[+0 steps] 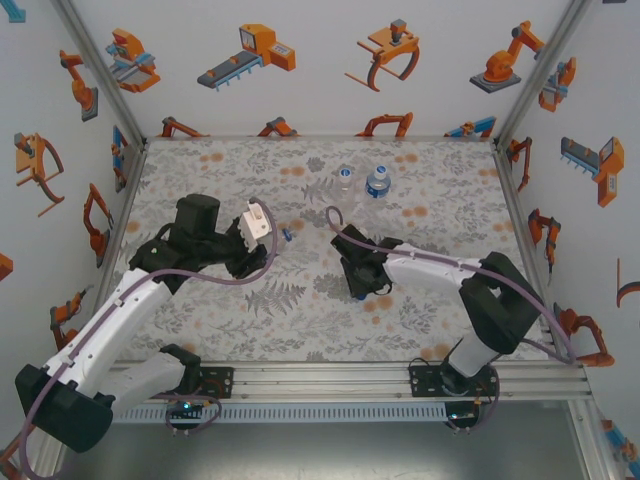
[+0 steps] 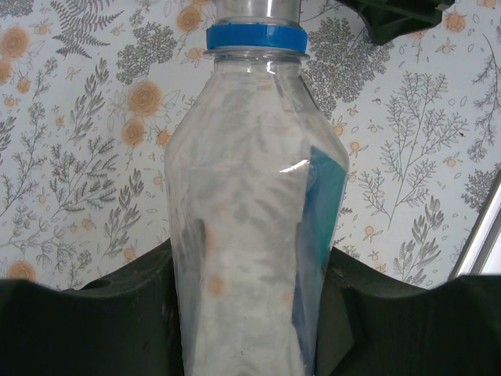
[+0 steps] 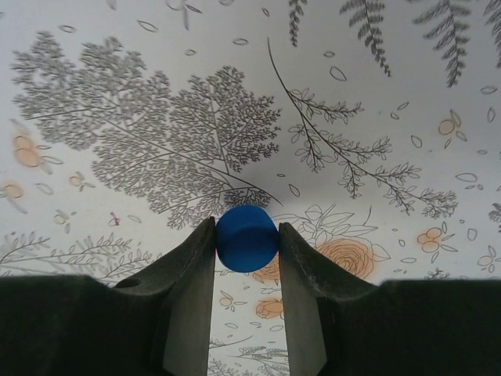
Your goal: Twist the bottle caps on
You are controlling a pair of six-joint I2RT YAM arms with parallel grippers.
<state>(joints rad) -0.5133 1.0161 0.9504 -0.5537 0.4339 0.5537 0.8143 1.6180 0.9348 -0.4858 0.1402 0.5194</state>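
Noted left gripper [image 2: 252,262] clamped around a bottle [image 2: 254,196], apparently lifted off the mat [image 1: 250,300], with the blue-ringed neck [image 2: 254,37] uncapped and aimed toward the right arm. Logged a second bottle [image 1: 345,178] and a third bottle [image 1: 377,182] upright, side by side, near the mat's far edge. Found right gripper [image 3: 246,252] narrow, pinching a blue cap [image 3: 246,237] by its rim, well apart from that neck. Expect cross-threading if brought in tilted. Expect slip from so thin a pinch under twisting, or the bottle turning in its clamp.
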